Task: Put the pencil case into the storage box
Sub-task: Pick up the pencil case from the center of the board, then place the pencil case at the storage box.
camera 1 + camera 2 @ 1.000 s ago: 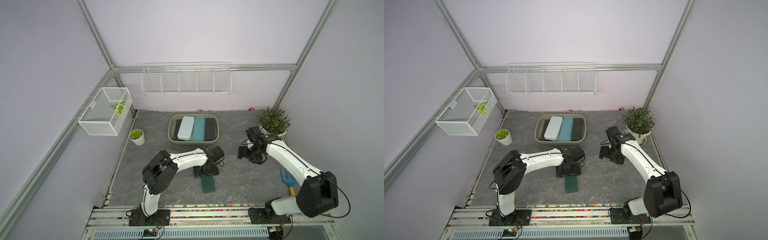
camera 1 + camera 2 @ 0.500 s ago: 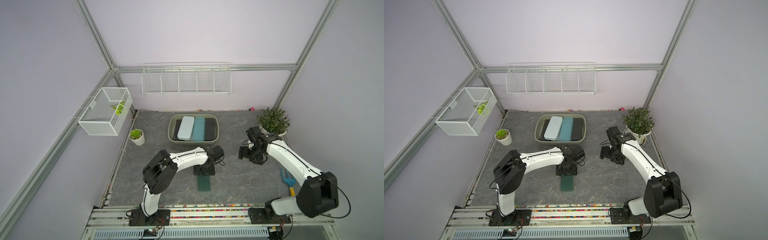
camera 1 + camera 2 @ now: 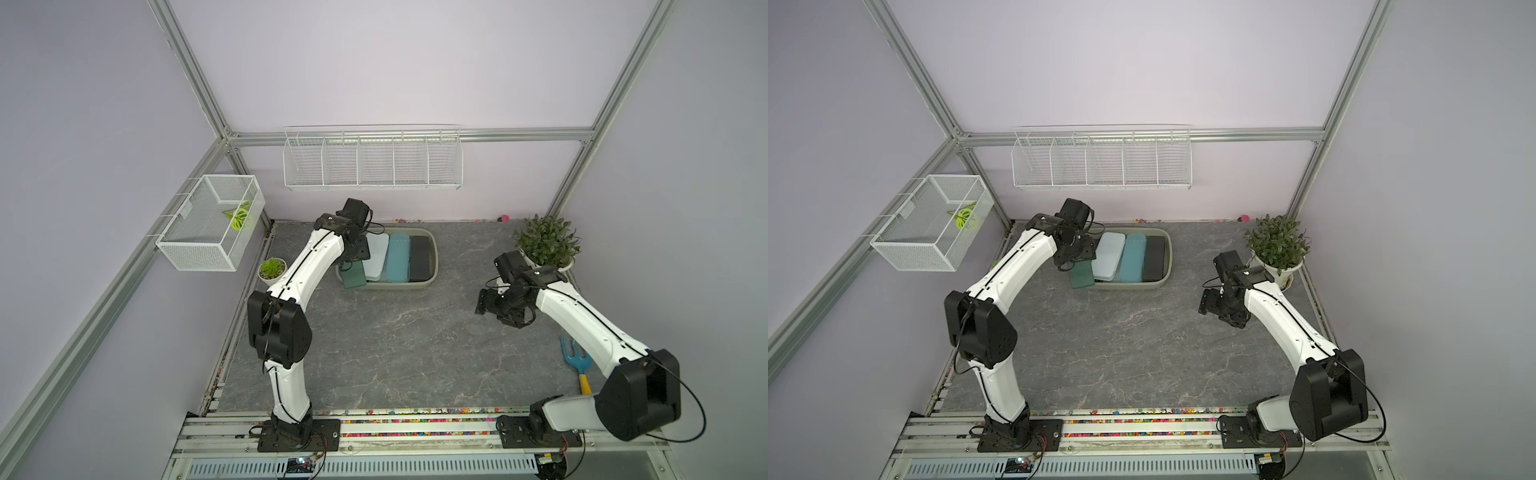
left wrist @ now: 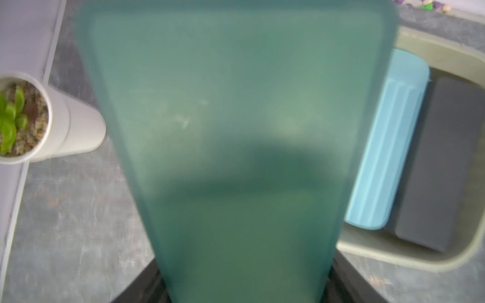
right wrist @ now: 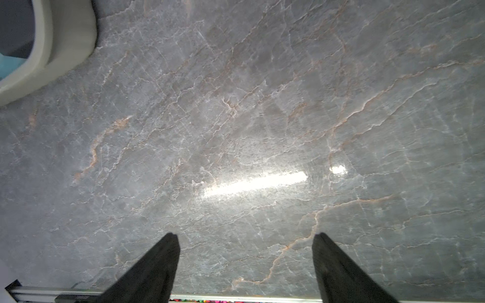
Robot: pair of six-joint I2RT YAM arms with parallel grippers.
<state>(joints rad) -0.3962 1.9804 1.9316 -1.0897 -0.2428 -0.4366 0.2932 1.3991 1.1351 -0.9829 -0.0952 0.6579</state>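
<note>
The left gripper [image 3: 354, 254] is closed partway on one end of the dark green flat plastic pencil case [image 3: 354, 277]. The case hangs tilted at the left end of the shallow olive-beige plastic storage box [image 3: 434, 266], not yet lying in it. I'd guess it is aimed at the free slot beside the pale blue case [image 3: 376, 257], the teal case [image 3: 397, 257] and the black case [image 3: 419, 257]. The right gripper [image 5: 245, 236] hovers wide open and empty over the grey marble-look table [image 3: 395, 340], well apart, probably to keep clear.

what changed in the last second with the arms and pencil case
The left pincer closed on the dark green pencil case, lifted it off the table and carried it back to the storage box, where it hangs on end at a near corner. The right pincer stayed open above the table; the three cases in the box stayed put.
</note>
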